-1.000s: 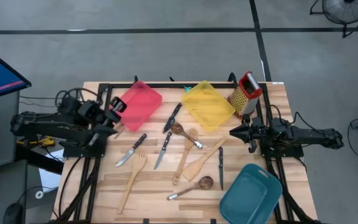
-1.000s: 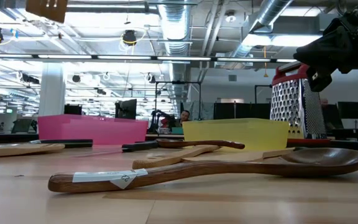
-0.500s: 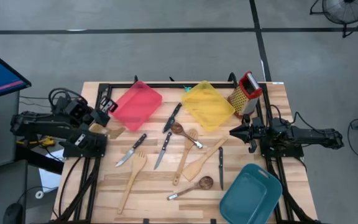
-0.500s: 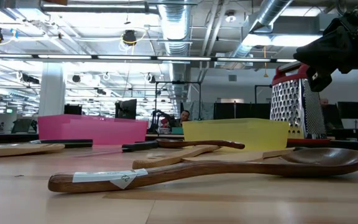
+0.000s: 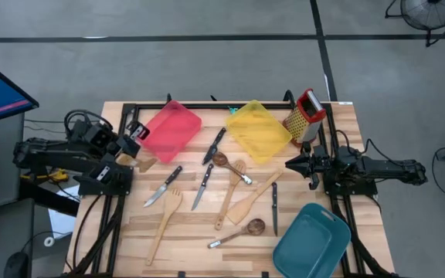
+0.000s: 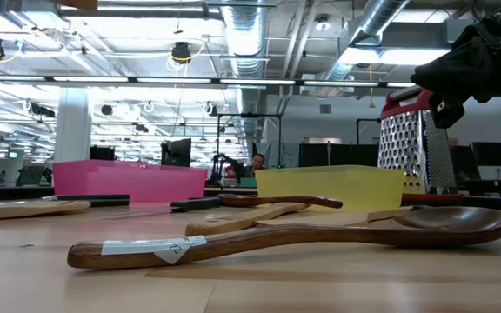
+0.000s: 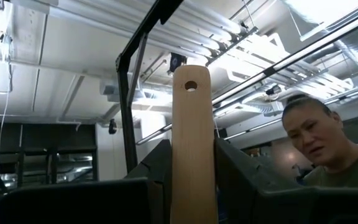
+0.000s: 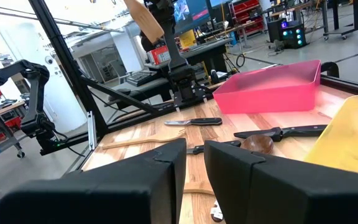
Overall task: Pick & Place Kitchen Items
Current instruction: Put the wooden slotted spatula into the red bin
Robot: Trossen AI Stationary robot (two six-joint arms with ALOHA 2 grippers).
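My left gripper [image 5: 132,139] stands raised at the table's left edge, shut on a pale wooden spatula [image 7: 192,106] whose handle end with a hole sticks out past the fingers. The same spatula shows in the right wrist view [image 8: 144,18]. My right gripper [image 5: 288,164] hovers empty at the right, its fingers almost together [image 8: 194,163]. On the table lie black-handled knives [image 5: 163,185] [image 5: 203,184] [image 5: 215,144], wooden turners [image 5: 163,224] [image 5: 255,197], and dark-bowled spoons [image 5: 230,166] [image 5: 238,234]. My left gripper pinches the spatula's handle [image 7: 193,140] between its two fingers, some way below the end with the hole. The fingers point up toward the ceiling and lie along the handle. The spatula is lifted clear of the table, and its holed end stands upright above the fingers.
A red tray [image 5: 168,127] and a yellow tray [image 5: 257,130] sit at the far side and a teal tray [image 5: 311,239] at the near right corner. A steel grater with a red top [image 5: 305,116] stands at the far right. A person [image 7: 319,140] shows beyond the table.
My left gripper has drawn back toward the table's left edge and gone up with the spatula, which has risen almost out of the top of the low view. It has stayed shut on it. The right arm has kept still.
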